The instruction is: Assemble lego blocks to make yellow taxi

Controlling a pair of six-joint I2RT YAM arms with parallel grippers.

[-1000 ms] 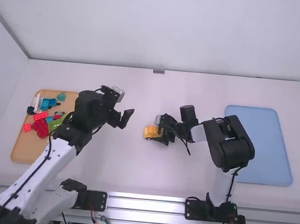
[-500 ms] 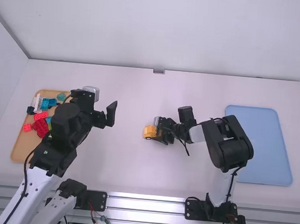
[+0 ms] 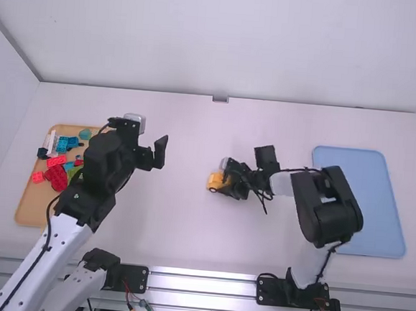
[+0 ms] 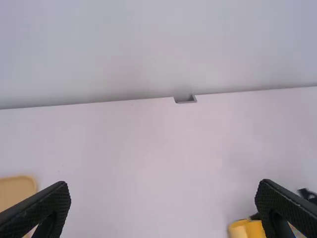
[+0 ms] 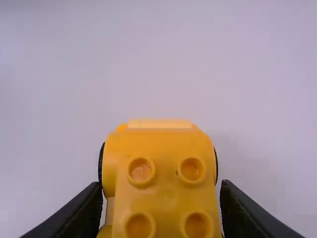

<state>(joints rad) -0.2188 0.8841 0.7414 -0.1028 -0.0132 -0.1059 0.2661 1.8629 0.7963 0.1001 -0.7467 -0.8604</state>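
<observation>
Right gripper (image 3: 227,184) clamps the yellow car (image 5: 166,186), one end cut off in its wrist view! Left gripper (image 3: 153,156) gapes wide, its arm hiding some tan tray (image 3: 32,206).

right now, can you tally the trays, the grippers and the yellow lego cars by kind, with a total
Trays: 2 (tan tray, light blue tray)
Tools: 2 (left tool, right tool)
Yellow lego car: 1
Total: 5
</observation>
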